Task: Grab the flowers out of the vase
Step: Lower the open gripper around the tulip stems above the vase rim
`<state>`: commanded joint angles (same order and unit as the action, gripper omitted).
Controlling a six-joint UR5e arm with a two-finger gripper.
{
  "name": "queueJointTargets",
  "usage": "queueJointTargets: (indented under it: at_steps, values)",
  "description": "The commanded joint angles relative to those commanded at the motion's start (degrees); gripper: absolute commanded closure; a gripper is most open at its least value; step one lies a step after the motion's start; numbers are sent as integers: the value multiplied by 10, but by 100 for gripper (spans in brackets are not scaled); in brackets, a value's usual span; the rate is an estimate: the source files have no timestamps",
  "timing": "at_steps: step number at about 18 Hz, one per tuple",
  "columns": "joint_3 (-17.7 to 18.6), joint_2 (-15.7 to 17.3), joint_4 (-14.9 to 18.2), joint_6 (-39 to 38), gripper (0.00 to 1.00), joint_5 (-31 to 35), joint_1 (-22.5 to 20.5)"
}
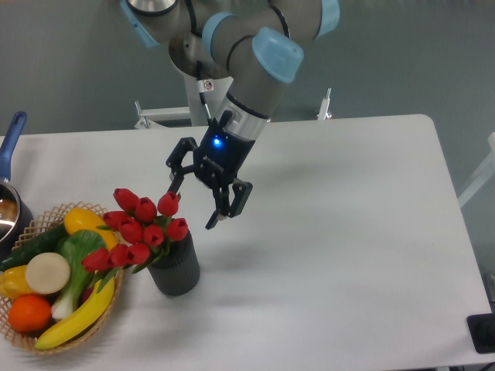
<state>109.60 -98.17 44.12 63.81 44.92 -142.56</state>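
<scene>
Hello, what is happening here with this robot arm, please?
The gripper hangs open just above and to the right of the red flowers, which stand in the dark ribbed vase on the table. It holds nothing yet. A basket of fruit and vegetables sits beside the vase, untouched.
</scene>
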Motion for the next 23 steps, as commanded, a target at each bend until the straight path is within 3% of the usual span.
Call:
queueJointTargets:
  at_steps: [6,16,23]
  values:
    - [-29,-33,-3,0,0,-2,19]
    - [-35,-48,-3,-1,0,-18,35]
    - [-40,-55,-3,-1,31,-19,35]
